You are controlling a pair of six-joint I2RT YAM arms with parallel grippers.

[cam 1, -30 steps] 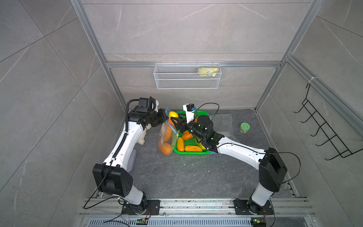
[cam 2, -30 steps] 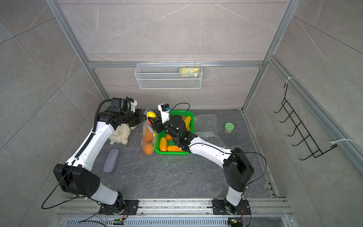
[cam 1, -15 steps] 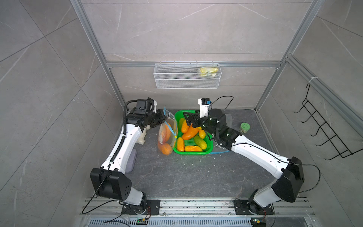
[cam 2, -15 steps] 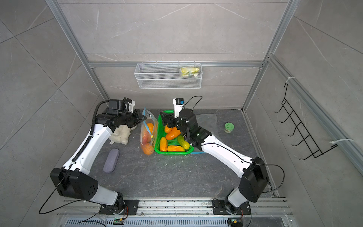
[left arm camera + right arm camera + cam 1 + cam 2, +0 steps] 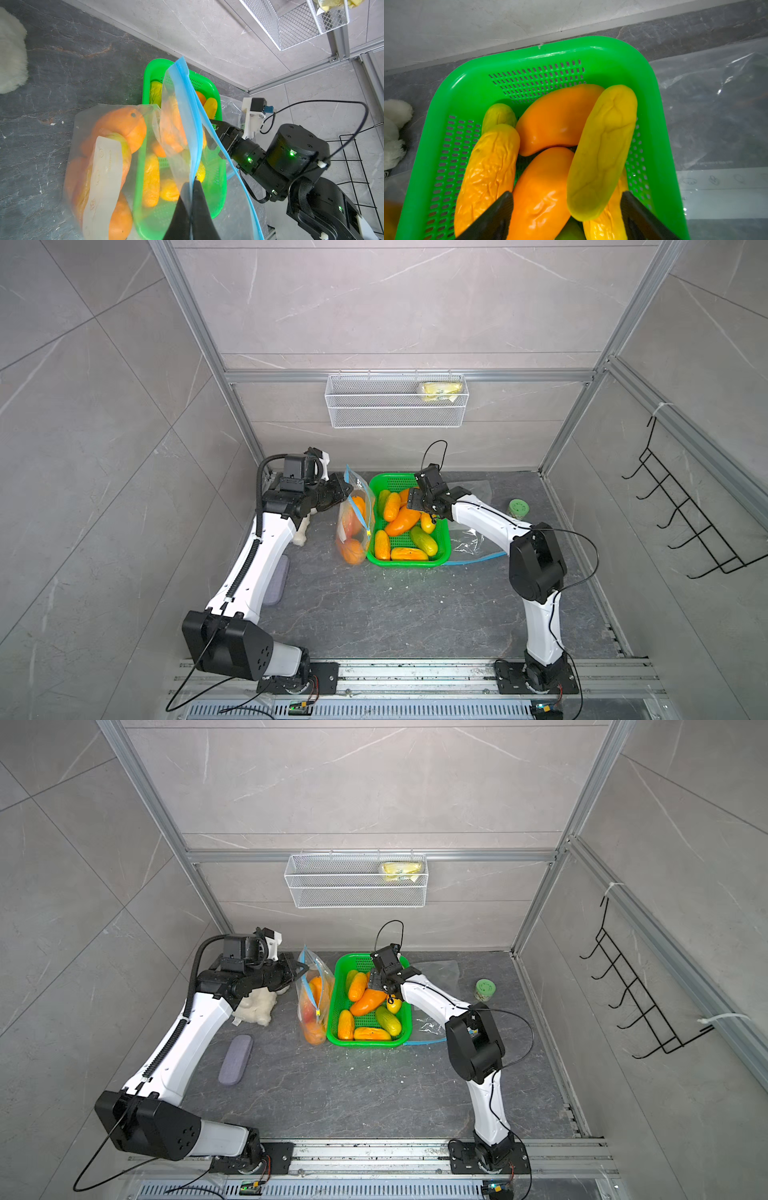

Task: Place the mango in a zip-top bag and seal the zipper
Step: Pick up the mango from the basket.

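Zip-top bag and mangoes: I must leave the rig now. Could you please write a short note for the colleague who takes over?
Left pincer: shut on the blue zipper rim of the zip-top bag, holding its mouth open.
Right pincer: open, low over the green basket, jaws wide around an orange mango; nothing lifted.
The bag stands beside the basket, on the left arm's side.
Done: several mangoes lie in the bag.
Left: grip a mango from the basket, drop it into the bag, seal the zipper.
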